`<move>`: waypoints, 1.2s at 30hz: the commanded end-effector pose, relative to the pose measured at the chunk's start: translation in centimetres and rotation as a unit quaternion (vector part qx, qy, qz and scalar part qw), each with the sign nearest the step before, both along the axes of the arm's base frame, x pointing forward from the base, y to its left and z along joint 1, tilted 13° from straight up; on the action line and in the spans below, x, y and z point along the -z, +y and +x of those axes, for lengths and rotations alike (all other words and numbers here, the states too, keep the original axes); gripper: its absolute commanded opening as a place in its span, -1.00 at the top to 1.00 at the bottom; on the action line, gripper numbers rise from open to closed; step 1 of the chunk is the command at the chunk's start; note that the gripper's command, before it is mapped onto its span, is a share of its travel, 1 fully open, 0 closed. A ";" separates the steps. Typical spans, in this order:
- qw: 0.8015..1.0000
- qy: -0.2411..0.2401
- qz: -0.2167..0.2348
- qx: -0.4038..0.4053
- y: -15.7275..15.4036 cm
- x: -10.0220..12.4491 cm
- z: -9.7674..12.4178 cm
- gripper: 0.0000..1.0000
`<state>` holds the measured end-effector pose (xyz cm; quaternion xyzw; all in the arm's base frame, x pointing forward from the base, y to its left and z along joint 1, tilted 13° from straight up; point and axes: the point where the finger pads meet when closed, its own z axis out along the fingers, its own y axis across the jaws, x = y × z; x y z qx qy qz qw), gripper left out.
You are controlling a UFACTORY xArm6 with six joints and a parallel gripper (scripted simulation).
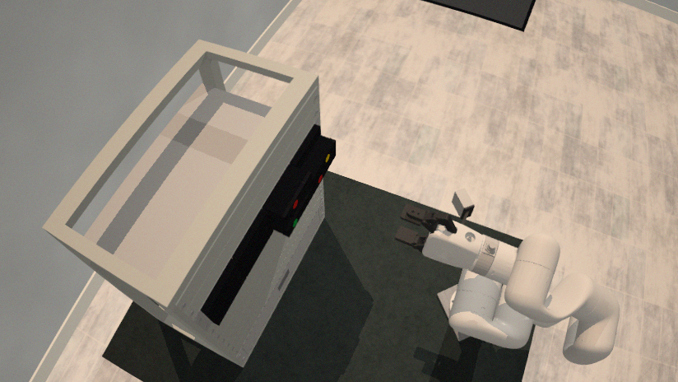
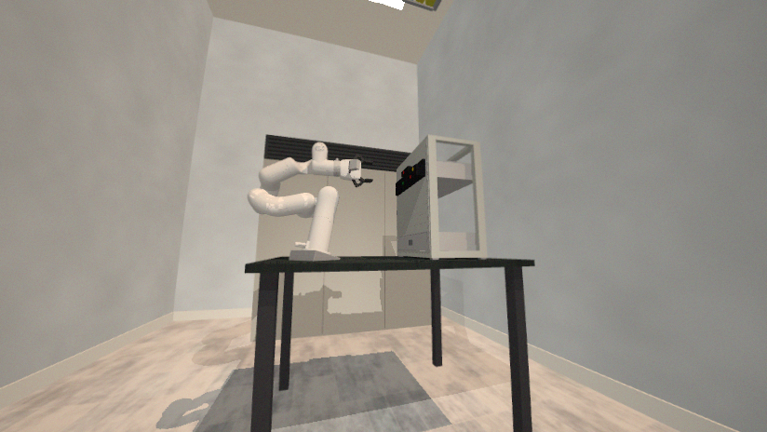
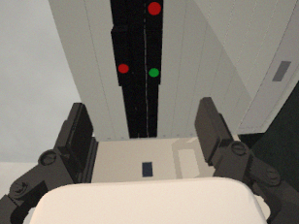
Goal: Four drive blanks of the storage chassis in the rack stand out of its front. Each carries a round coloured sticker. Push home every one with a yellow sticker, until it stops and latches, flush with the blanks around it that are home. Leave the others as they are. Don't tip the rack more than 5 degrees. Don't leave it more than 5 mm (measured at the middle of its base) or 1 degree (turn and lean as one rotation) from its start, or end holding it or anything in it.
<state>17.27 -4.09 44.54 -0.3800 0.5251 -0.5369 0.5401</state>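
A beige open-frame rack (image 1: 189, 189) stands on a black table. Its front carries a black storage chassis (image 1: 280, 203) with four blanks standing out. One has a yellow sticker (image 1: 327, 157), two have red stickers (image 1: 320, 178) (image 1: 295, 203) and one has a green sticker (image 1: 294, 221). My gripper (image 1: 410, 225) is open and empty. It faces the chassis front from well off, with free air between. It also shows in the wrist view (image 3: 148, 136).
The rack sits near the table's edge, close to the grey wall (image 2: 590, 160). The arm's base (image 2: 314, 254) is bolted on the same table (image 2: 386, 263), opposite the rack front. A lower panel of the rack (image 1: 284, 280) lies below the chassis.
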 end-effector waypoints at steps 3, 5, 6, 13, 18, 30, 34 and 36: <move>1.000 -0.001 0.001 0.000 0.0 0.0 -0.1 -1.00; 1.000 -0.001 0.001 0.000 0.0 0.0 -0.1 -1.00; 1.000 -0.001 0.001 0.000 0.0 0.0 -0.1 -1.00; 1.000 -0.001 0.001 0.000 0.0 0.0 -0.1 -1.00; 1.000 -0.001 0.001 0.000 0.0 -0.1 0.0 -1.00; 1.000 0.000 0.001 0.000 0.5 -0.7 2.0 -1.00; 1.000 0.000 0.001 0.000 0.9 -1.3 3.9 -1.00; 1.000 0.000 0.001 0.000 1.2 -1.7 5.0 -1.00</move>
